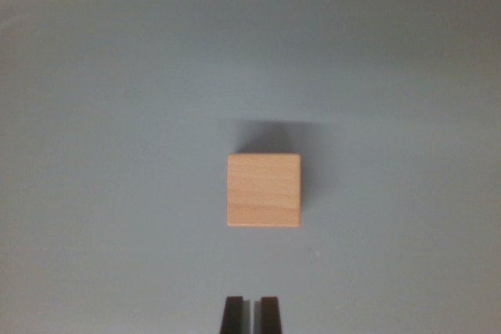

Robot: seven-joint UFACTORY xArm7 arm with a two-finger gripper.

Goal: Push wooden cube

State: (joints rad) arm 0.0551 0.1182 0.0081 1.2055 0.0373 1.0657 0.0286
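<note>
Beech-coloured square wooden cube (264, 190) sits mid-frame on the plain grey worktop (102, 193), rigid and light we judge, best shoved flat on its near face by our nearly closed black hand (251, 314) below.

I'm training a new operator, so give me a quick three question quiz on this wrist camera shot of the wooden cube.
1. True or false: the gripper is touching the wooden cube.
2. Where does the cube's shadow fall: toward the top or the bottom of the wrist view?
3. How many objects rest on the grey surface? A) one B) two C) three

Key
1. False; bare surface shows between them.
2. Toward the top.
3. A
</note>
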